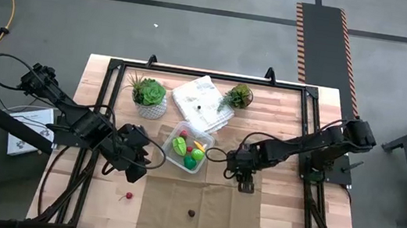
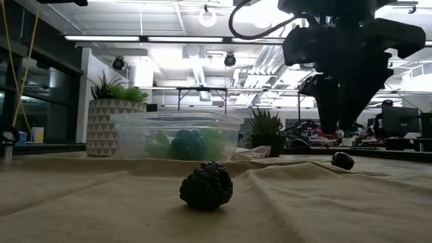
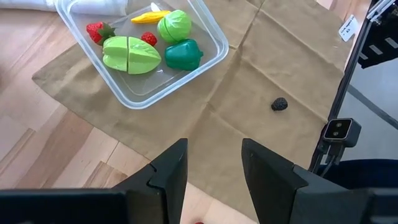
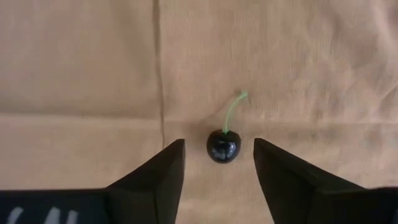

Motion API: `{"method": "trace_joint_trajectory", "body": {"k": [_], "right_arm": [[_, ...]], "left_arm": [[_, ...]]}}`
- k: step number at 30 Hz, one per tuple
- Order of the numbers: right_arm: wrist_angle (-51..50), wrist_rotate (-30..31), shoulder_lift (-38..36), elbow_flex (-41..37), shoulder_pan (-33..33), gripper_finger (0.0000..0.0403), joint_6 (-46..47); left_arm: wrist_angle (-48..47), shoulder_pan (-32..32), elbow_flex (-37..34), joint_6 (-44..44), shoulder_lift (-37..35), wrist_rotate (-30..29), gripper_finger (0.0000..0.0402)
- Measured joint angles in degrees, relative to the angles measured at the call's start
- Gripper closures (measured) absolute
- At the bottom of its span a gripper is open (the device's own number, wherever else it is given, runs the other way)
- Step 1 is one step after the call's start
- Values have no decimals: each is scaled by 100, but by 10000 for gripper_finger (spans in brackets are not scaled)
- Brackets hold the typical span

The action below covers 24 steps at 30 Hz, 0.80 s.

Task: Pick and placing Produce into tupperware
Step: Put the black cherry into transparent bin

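High view: We see the tupperware (image 1: 189, 148) in the middle of the counter (image 1: 276, 218), with produce inside. The left pincer (image 1: 135, 174) waits to its left; the right pincer (image 1: 246, 186) hangs to its right. One red piece (image 1: 128, 196) and one dark berry (image 1: 192, 213) lie loose near us.

Low view: The dark berry (image 2: 206, 185) sits on the brown cloth (image 2: 101, 202). Two potted plants stand far back.

Left wrist view: Our left fingers stand apart, holding nothing. We count six pieces in the tupperware (image 3: 205, 25).

Right wrist view: One dark cherry (image 4: 222, 146) lies between our parted fingers, not touching. We think the step is grabbing it; next, drop lower and squeeze.
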Motion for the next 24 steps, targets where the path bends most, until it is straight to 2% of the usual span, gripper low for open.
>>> {"method": "trace_joint_trajectory", "body": {"k": [6,24], "right_arm": [[-3,46,0,0,2,196,-47],[123,119,666,2,0,194,-191]], "left_arm": [[-1,0,-1,1,0,0,261],[-11,-2,0,7,0,30,261]]}}
